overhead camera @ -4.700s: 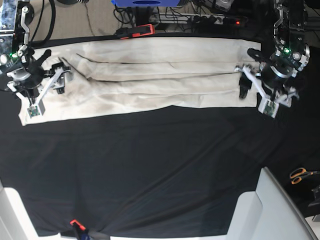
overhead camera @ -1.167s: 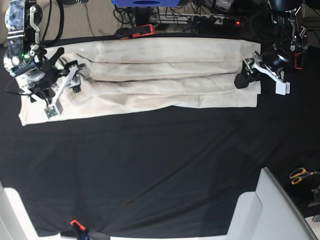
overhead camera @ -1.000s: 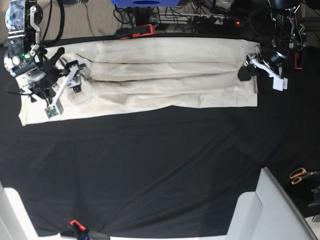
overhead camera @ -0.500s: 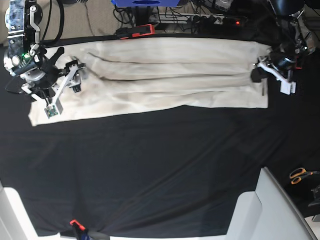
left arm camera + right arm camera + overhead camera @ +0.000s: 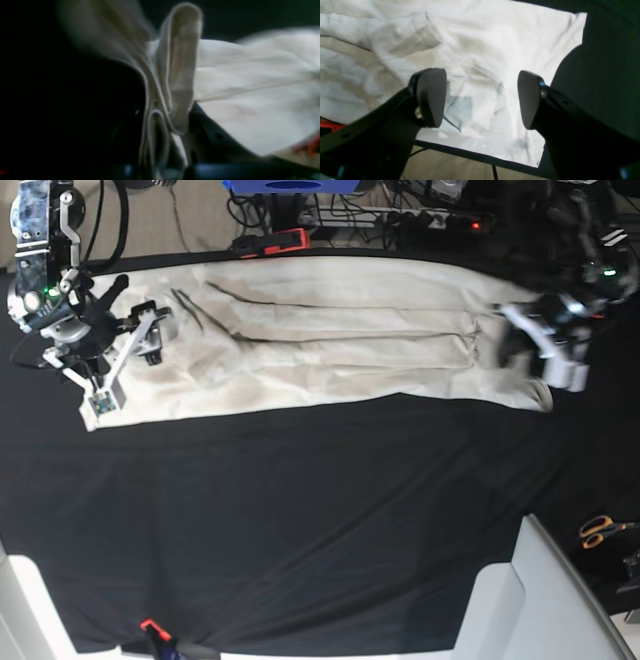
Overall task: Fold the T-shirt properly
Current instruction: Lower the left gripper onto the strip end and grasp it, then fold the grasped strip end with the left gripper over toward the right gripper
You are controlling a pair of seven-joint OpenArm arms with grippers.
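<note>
The cream T-shirt (image 5: 320, 340) lies folded into a long band across the back of the black table cloth (image 5: 300, 510). My left gripper (image 5: 543, 358) is at the band's right end and shut on it. In the left wrist view, bunched hem folds (image 5: 175, 75) stand up out of the closed jaws of the left gripper (image 5: 170, 145). My right gripper (image 5: 125, 362) is open over the band's left end. In the right wrist view its two dark pads (image 5: 430, 97) hang spread above the wrinkled T-shirt (image 5: 482, 62), and the right gripper (image 5: 480, 100) holds nothing.
A red clamp (image 5: 275, 242) and cables lie behind the shirt at the table's back edge. Orange-handled scissors (image 5: 605, 530) lie at the right. A white box-like object (image 5: 530, 600) stands at the front right. An orange clip (image 5: 150, 627) sits on the front edge.
The left gripper has closed on the shirt's right end and dragged the whole band to the right in the base view; its far end slid toward the still, open right gripper.
</note>
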